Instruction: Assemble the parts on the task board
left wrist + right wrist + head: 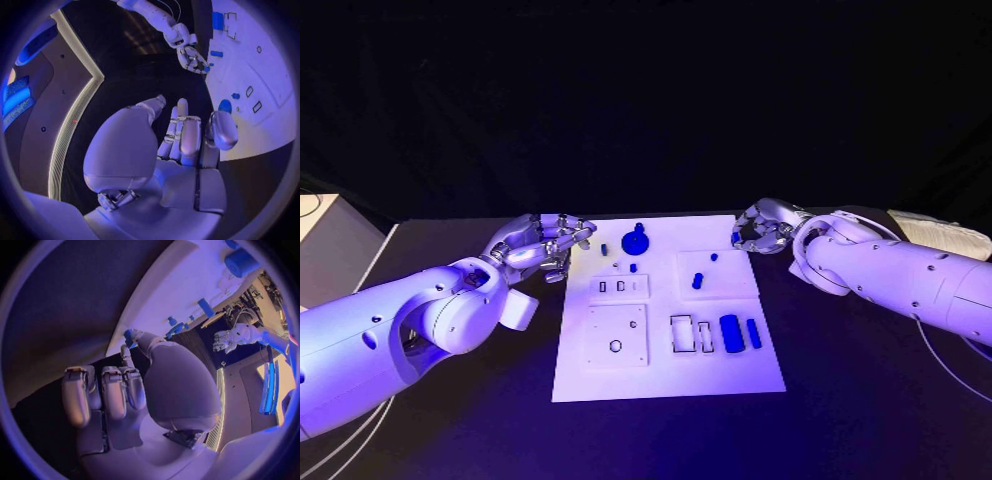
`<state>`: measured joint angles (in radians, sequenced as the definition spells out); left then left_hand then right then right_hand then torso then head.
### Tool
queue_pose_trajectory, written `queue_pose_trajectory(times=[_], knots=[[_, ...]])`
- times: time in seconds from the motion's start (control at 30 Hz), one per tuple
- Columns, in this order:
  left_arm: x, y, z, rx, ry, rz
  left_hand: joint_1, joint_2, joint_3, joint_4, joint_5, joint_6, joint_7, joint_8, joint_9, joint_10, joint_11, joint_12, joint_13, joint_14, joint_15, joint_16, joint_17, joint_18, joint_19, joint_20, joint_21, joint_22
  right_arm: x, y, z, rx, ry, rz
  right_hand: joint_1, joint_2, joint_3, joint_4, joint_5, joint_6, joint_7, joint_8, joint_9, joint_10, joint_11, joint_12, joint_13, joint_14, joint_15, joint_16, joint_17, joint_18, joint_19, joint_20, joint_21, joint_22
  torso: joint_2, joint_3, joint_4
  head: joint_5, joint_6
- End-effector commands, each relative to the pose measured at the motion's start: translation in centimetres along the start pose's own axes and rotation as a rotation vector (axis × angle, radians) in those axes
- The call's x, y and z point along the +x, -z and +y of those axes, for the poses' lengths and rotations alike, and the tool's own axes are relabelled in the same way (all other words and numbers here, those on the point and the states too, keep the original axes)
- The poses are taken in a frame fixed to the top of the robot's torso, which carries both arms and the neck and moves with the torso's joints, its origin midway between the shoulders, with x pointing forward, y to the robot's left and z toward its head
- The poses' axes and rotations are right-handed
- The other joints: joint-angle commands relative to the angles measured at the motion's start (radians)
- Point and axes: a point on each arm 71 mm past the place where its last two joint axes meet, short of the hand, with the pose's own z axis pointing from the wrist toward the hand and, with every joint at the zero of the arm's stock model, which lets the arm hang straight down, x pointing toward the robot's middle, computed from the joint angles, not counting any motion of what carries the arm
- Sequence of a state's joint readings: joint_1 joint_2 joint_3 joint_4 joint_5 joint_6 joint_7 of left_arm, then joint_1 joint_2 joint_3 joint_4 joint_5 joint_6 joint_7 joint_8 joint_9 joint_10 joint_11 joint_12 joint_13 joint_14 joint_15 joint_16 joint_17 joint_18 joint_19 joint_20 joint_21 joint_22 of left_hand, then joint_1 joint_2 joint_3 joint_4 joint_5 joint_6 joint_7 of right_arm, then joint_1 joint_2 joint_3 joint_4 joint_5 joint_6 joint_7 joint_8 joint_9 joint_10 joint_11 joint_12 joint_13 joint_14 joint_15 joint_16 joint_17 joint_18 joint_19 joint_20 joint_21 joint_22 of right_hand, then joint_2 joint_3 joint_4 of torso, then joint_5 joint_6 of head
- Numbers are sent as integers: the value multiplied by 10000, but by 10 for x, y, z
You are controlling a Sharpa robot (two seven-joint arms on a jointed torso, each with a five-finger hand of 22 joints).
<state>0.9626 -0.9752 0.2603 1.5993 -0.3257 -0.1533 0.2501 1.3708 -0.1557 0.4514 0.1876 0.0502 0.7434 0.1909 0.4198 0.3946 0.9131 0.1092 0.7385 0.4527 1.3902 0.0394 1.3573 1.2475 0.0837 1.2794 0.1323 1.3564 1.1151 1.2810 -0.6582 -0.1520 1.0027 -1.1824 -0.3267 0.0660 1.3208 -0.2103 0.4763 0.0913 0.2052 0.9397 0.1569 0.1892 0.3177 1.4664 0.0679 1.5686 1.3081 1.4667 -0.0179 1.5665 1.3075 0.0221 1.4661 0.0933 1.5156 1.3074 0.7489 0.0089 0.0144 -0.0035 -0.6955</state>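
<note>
The white task board lies in the middle of the black table. On it are a round blue part at the far edge, small blue pegs near the middle, and two blue bars toward the front right. My left hand hovers off the board's far left corner, fingers apart and holding nothing; the round part lies just past its fingertips. At the board's far right corner, my right hand pinches a small blue part between thumb and fingertip, also seen from the left wrist.
A pale box stands at the table's left edge. A cable trails by my right arm. The board has several outlined slots and recesses.
</note>
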Motion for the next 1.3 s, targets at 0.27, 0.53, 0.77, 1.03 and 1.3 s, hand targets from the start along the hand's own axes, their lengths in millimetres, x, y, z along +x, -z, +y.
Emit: queue_pose_trajectory(times=[0.27,0.53,0.77,1.03,1.3], knots=[[2,0,-1,56,72,182,-10,54,39,-6,-11,-39,43,47,15,78,19,-45,-28,89,-1,40,-16,99,69,32,36,-3,2,0,2,-98,81,51,-141,164,86,75,-40,360,-112,179,97,1044,7,22,2627,1017,-16,0,2534,-71,674,-24,-8,2269,-10,0,7,-2,-19],[2,0,-1,49,72,183,-14,57,39,-5,-11,-37,43,49,16,81,19,-46,-34,82,0,30,-30,103,58,33,27,-22,2,1,5,-201,67,-173,-188,291,133,99,-56,590,-245,353,179,1044,-102,22,2627,1022,-109,9,2554,-82,706,-92,35,2302,-8,0,1,4,-15],[2,0,-1,43,69,181,-14,57,39,-5,-11,-37,43,49,16,81,19,-46,-34,82,0,30,-30,103,58,33,27,-22,0,1,5,-128,70,-494,-260,315,117,134,-123,653,-293,418,213,1044,-147,22,2627,1020,-153,5,2546,-86,716,-133,48,2313,-9,-3,6,8,1],[1,0,-1,18,63,171,-14,57,39,-5,-11,-37,43,49,16,81,19,-46,-34,82,0,30,-30,103,58,33,27,-22,-2,4,4,84,20,-675,-272,324,116,142,-132,664,-302,430,219,1044,-155,22,2627,1023,-160,10,2558,-89,724,-140,59,2321,-28,-12,-2,14,9],[-2,0,0,-18,35,89,-14,57,39,-5,-11,-37,43,49,16,81,19,-46,-34,82,0,30,-30,103,58,33,27,-22,-9,7,15,150,-182,-645,-277,297,104,129,-152,663,-316,442,228,1044,-169,22,2627,1022,-173,8,2553,-90,727,-155,62,2324,-100,-39,-45,14,21]])
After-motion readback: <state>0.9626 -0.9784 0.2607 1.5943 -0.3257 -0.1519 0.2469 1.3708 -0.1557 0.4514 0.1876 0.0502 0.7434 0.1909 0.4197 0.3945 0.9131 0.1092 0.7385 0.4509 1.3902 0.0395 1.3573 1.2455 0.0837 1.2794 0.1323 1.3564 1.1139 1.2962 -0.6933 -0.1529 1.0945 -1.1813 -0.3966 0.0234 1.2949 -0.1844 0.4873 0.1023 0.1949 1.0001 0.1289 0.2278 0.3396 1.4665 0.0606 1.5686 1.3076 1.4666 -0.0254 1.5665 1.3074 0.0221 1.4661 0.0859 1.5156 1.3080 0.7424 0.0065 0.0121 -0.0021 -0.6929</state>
